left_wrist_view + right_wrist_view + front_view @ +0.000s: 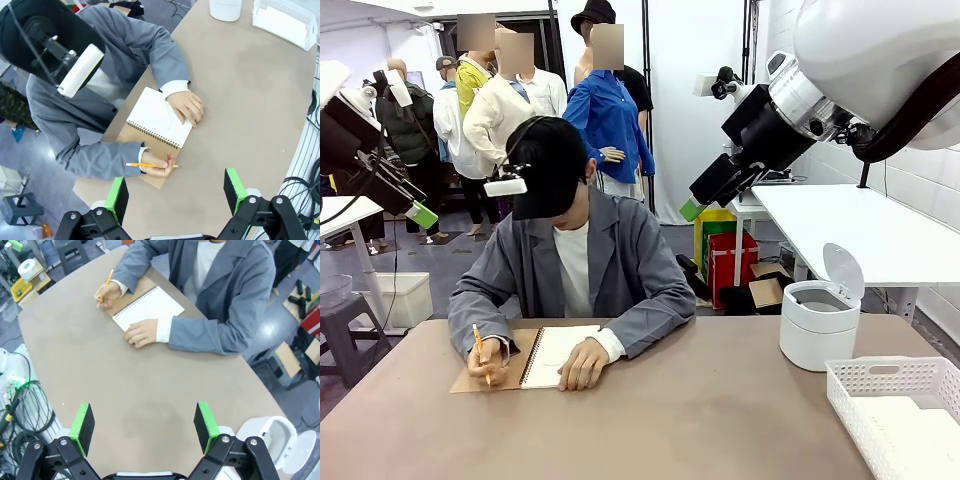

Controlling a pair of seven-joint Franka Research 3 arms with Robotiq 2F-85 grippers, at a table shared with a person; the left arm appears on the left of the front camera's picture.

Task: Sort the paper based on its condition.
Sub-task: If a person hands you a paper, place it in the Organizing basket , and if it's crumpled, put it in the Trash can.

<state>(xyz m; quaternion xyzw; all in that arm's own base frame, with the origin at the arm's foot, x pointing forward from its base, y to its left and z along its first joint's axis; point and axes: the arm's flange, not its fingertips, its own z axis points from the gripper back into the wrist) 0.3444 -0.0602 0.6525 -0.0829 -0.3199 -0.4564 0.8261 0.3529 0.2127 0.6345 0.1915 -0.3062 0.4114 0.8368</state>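
Observation:
Loose paper is in view in the white basket. A person sits at the far side of the table over an open spiral notebook (pixel 560 352) (pixel 157 117) (pixel 145 307) showing a white page. One of the person's hands rests on that page; the other holds a yellow pencil (pixel 478 345) (pixel 142 164) (pixel 106 282) at the brown cover. My left gripper (pixel 415 205) (pixel 176 192) hangs high at the left, open and empty. High on the right, my right gripper (pixel 700 200) (pixel 144 421) is open too, with nothing between its green pads.
A small white bin (pixel 818 320) (pixel 225 9) (pixel 270 432) with its flip lid up stands at the table's right. A white slotted basket (pixel 900 410) (pixel 282 20) sits at the near right corner. The brown table (pixel 700 400) is bare in the middle and front.

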